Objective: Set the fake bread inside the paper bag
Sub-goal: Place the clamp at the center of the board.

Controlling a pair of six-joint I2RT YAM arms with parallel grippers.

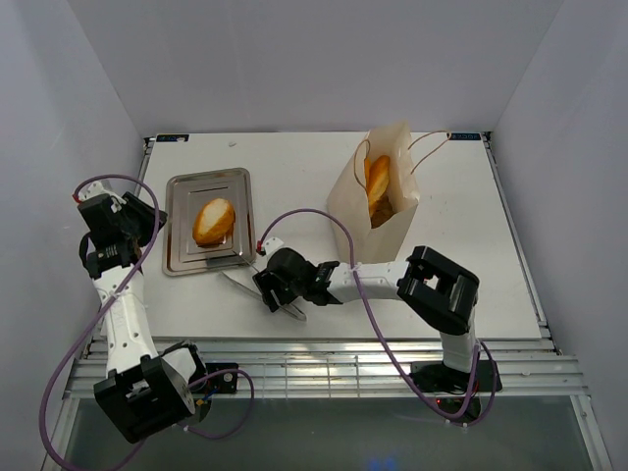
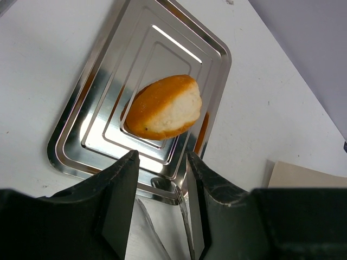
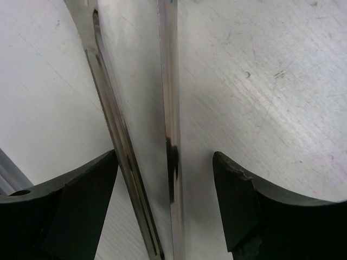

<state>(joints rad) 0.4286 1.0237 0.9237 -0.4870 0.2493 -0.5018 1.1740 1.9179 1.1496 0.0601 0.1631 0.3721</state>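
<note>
Golden-orange fake bread shows in two places. One oval roll lies alone in the middle of the steel tray, pale on its upper face and darker at the ends. More of the bread stands upright inside the paper bag, poking up at its open mouth. A second piece may sit under it, but I cannot tell the pieces in the bag apart well enough to count them.

Seen from above, the single cream bag stands upright at about 1 o'clock from the table's centre. Its two thin cord handles loop outward at the mouth. The single tray lies flat at about 10 o'clock, well apart from the bag.

One pair of silver tongs lies on the white table, just beyond the tray's near right corner, at about 5 o'clock from the roll. The right gripper is low over the tongs with its jaws spread wide. Both tong arms run between the pads, with bare table showing on either side, so nothing is clamped.

The left gripper hangs at the tray's left edge and points at the roll, which sits at 12 o'clock in its wrist view. Its jaws are partly apart and hold nothing.

A small dark tag sits at each far corner of the table, and its marks are too small to read.
</note>
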